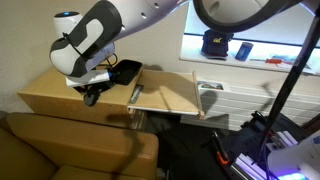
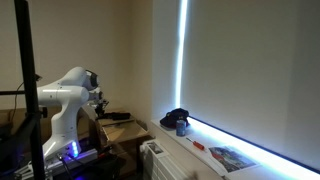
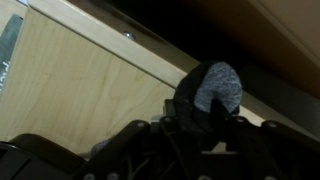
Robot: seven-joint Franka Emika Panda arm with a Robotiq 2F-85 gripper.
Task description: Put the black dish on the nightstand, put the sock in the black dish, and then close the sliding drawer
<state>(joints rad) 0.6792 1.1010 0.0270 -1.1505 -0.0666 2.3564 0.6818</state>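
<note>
The limp dark grey sock (image 3: 212, 88) has the fingers (image 3: 170, 130) closing around it, left of the shallow black rectangular dish (image 1: 128, 70) set on the tan wooden bench (image 1: 50, 98); the flat wooden sliding drawer (image 1: 168, 95) is seen pulled out.

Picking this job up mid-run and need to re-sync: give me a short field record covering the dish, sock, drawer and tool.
dish: black dish on top of the nightstand, beyond the tool
sock: sock right at the tool in the wrist view, over the wood, apparently not in the dish
drawer: sliding drawer pulled out
tool: tool low at the nightstand's front edge; grip on the sock unclear
remaining: sock into dish, close drawer
</note>
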